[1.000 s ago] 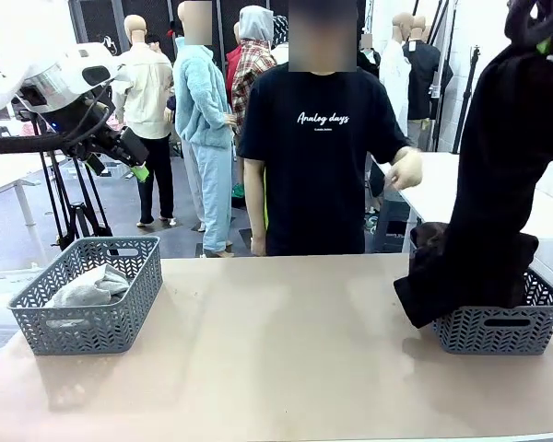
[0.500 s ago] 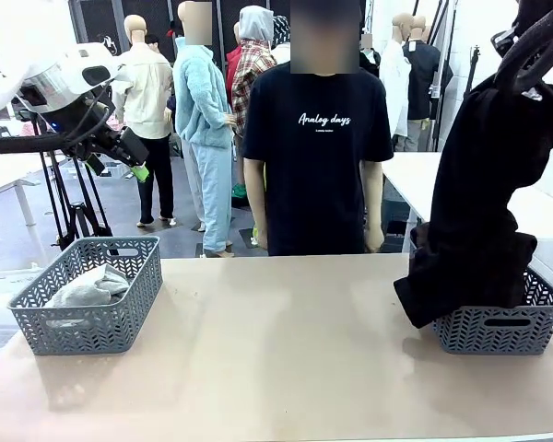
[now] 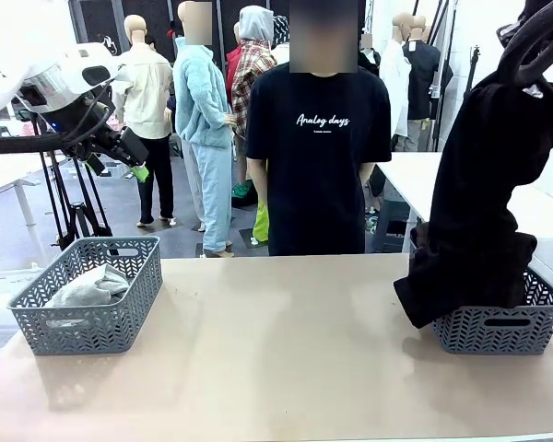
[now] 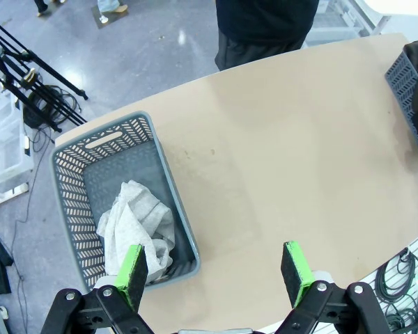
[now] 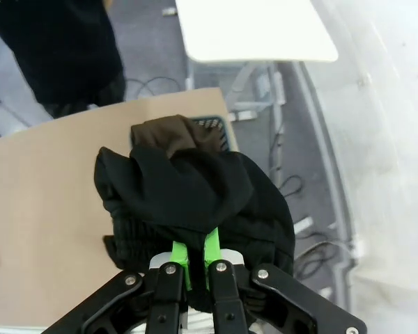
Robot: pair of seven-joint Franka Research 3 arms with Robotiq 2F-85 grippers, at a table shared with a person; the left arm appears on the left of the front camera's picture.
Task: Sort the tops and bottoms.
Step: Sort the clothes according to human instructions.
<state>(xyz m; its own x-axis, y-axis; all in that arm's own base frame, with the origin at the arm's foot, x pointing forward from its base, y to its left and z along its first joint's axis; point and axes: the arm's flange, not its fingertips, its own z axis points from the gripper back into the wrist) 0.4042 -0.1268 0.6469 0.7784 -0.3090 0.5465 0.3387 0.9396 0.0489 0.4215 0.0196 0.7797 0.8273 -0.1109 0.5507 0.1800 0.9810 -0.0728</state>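
Right pincer (image 5: 194, 256) had moved lower, clamped on the black garment (image 3: 484, 212) above the right basket (image 3: 502, 327); release pending. Left pincer (image 4: 214, 275) stayed open.

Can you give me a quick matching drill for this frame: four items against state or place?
Items:
1. left gripper
2. right gripper
3. light grey garment
4. black garment

States:
A. lying in the left basket
B. open, holding nothing, above the table
C. hanging from above, its lower end in the right basket
D. shut on dark cloth

Pairs: 1-B, 2-D, 3-A, 4-C
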